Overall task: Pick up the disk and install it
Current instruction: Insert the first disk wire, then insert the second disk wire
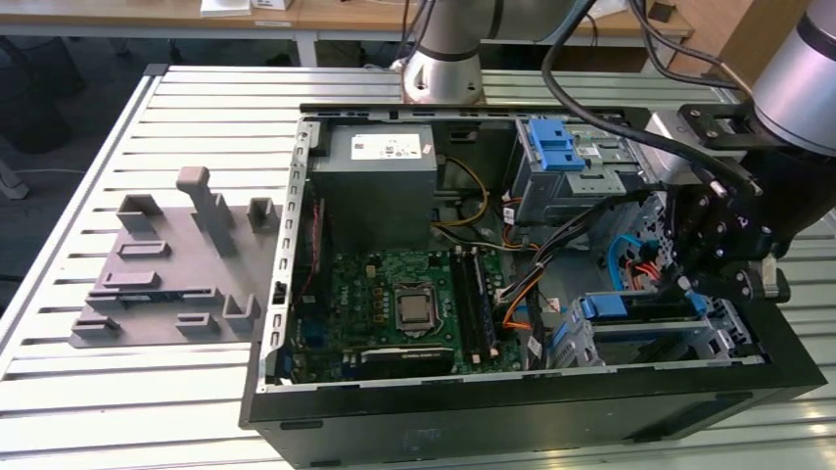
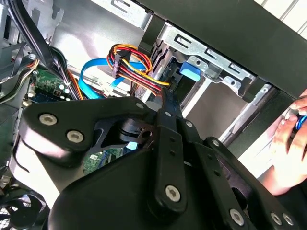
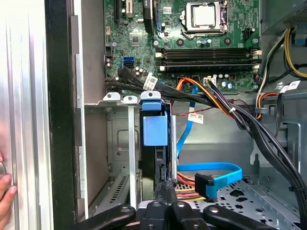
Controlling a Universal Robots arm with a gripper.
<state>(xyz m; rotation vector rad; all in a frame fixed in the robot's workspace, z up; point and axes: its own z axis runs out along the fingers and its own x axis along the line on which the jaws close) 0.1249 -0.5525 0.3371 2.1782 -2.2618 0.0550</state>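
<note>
Slatted metal table [image 1: 105,392], wooden desks [image 1: 340,15] behind, dark floor [image 1: 53,98]

You see a slatted metal table [image 1: 131,392]. On it lie an open computer case [image 1: 523,416] and a grey fixture plate [image 1: 163,284].

- A robotics lab or workshop is indicated by the slatted aluminium bench [image 1: 105,392].
- An opened computer case [image 1: 523,411] is laid at centre; wooden desks [image 1: 340,15] are seen along the top.

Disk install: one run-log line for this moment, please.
disk: seated edge-up in drive cage | tool: at disk's end | hand: beside case
</note>
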